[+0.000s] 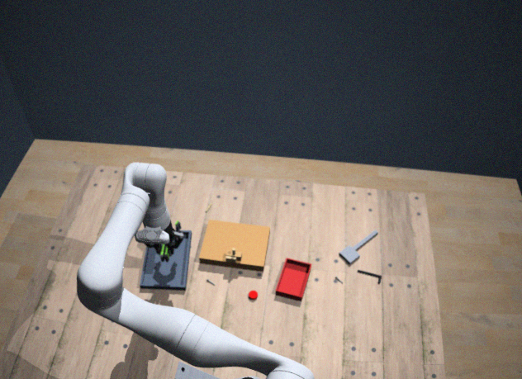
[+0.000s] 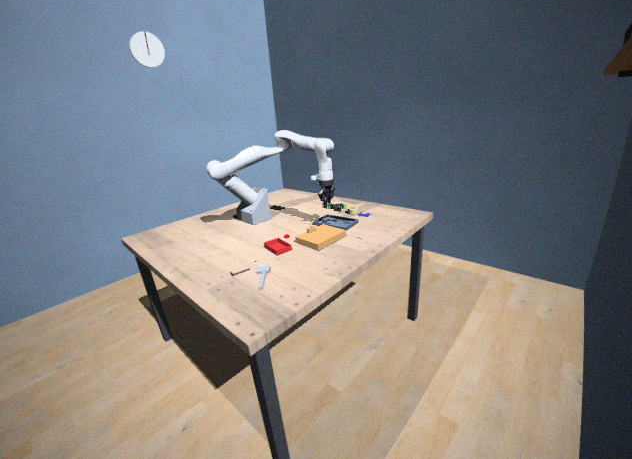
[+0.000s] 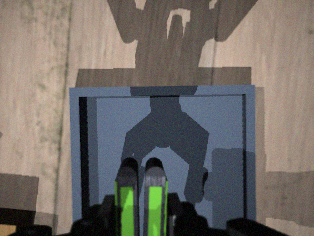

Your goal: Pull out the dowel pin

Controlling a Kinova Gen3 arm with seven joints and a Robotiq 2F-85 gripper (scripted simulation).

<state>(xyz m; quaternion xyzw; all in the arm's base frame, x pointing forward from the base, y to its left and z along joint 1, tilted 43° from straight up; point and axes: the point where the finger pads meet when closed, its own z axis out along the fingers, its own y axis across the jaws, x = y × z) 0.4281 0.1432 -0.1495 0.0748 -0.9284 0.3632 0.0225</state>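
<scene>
My gripper [image 1: 170,240] [image 2: 327,203] [image 3: 141,212] is shut on the green and black spring clamp [image 1: 164,252] [image 2: 338,207] [image 3: 156,206]. It holds the clamp level above the blue-grey tray [image 1: 163,287] [image 3: 251,120]. The clamp's shadow falls in the tray. The clamp's two green arms with dark tips lie side by side in the wrist view. The orange-tan bench board [image 1: 239,234] [image 2: 326,235] lies right of the tray in the top view. The small wooden block group [image 1: 232,256] [image 2: 311,229] stands at its front edge. Block, stop and pin are too small to tell apart; anything between them cannot be made out.
Right of the board in the top view are a red tray [image 1: 292,279] [image 2: 277,246], a red disc [image 1: 253,295], a grey mallet [image 1: 348,254] and a black hex key [image 1: 368,273]. A pale ring [image 2: 352,210] and a blue piece [image 2: 363,214] lie beyond the blue-grey tray.
</scene>
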